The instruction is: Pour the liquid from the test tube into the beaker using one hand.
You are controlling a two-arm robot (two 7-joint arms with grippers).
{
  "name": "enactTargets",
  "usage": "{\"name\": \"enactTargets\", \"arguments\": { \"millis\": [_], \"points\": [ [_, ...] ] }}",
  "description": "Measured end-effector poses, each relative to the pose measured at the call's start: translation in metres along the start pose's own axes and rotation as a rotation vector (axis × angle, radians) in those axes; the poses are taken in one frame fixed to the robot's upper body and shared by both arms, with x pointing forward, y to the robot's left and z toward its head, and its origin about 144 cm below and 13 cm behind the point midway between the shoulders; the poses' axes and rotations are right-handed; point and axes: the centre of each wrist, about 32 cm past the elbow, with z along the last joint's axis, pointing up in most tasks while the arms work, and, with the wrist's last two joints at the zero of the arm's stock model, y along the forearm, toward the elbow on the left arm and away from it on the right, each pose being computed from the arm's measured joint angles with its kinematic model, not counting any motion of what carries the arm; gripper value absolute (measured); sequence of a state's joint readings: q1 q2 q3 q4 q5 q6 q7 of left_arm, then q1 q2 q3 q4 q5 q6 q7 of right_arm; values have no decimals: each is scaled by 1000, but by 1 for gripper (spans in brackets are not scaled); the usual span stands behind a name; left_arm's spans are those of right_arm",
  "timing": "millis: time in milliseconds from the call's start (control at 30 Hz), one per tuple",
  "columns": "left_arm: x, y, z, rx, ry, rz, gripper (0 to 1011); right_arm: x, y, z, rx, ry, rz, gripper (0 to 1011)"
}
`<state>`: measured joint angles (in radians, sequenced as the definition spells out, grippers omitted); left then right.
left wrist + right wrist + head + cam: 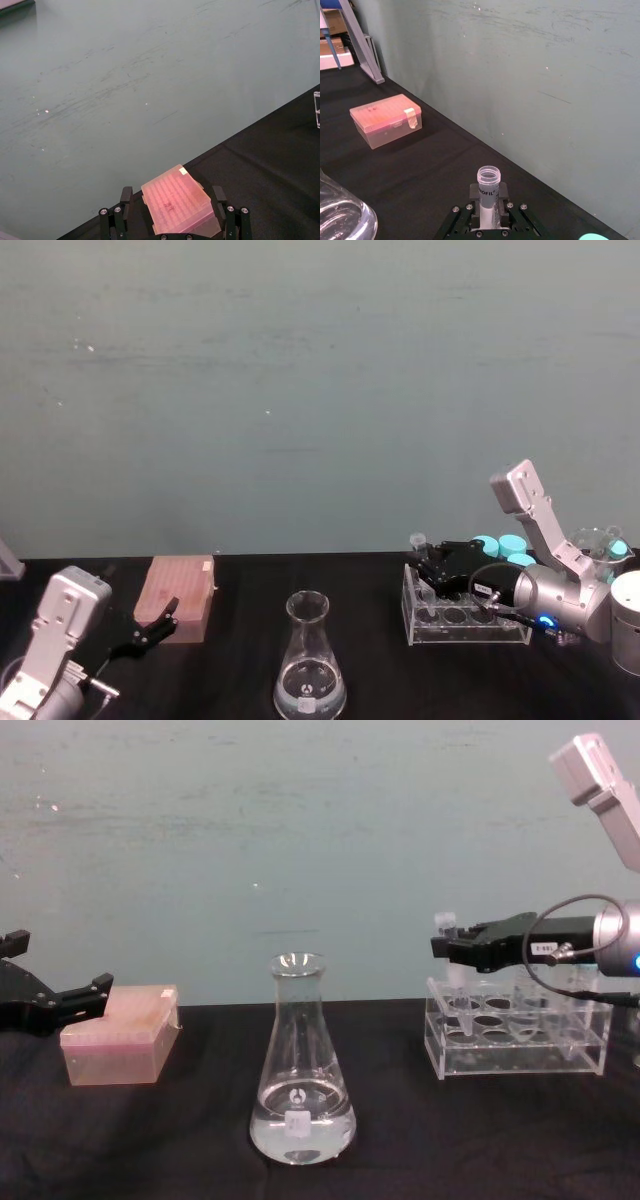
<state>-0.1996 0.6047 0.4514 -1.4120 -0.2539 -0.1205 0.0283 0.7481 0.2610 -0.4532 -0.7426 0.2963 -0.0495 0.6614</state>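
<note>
My right gripper (447, 946) is shut on the test tube (445, 927), a slim clear tube held upright over the left end of the clear tube rack (515, 1042). In the right wrist view the test tube (488, 184) stands between the fingers of the right gripper (488, 202), open rim up. Any liquid inside it is not discernible. The beaker (300, 1065) is a conical flask at the table's middle front, also in the head view (310, 665), with shallow clear liquid (300, 1132) in its base. My left gripper (152, 630) rests open at the left, beside a pink box.
The pink tip box (178, 597) lies left of the beaker, close to the left gripper's fingers (126, 196). Turquoise-capped tubes (500, 544) stand in the rack (465, 617). A white joint of my right arm sits at the far right. The green wall runs close behind the table.
</note>
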Motion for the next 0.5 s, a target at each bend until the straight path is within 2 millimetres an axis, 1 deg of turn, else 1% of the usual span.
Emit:
{"name": "enactTargets", "arguments": {
  "millis": [500],
  "points": [
    [0, 0, 0, 0, 0, 0, 1000, 1, 0, -1, 2, -9, -2, 199]
  ]
}}
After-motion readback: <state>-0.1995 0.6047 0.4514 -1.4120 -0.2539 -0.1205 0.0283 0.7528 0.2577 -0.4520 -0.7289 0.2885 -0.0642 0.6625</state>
